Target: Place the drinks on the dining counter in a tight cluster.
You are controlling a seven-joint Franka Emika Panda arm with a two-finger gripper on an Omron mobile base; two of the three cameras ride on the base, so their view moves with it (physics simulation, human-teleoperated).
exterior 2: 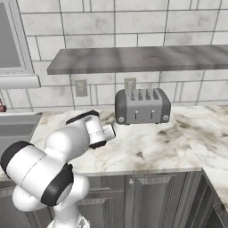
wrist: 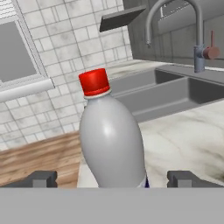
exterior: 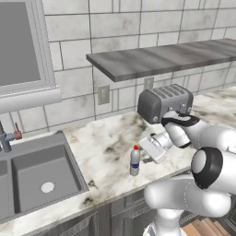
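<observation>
From my seat: the red-capped bottle (wrist: 111, 140) loses its base and label to the hand view's bottom band, the sink (exterior: 27, 177) runs off the left edge, and the arm hides the toaster's (exterior: 163, 102) lower corner.

My arm folded low, elbow bent, forearm reaching forward and left. Wrist turned sideways, roughly level. My gripper (wrist: 112, 178) spread wide, 2 fingertips (wrist: 43, 178) far apart, nothing clamped between them.
</observation>
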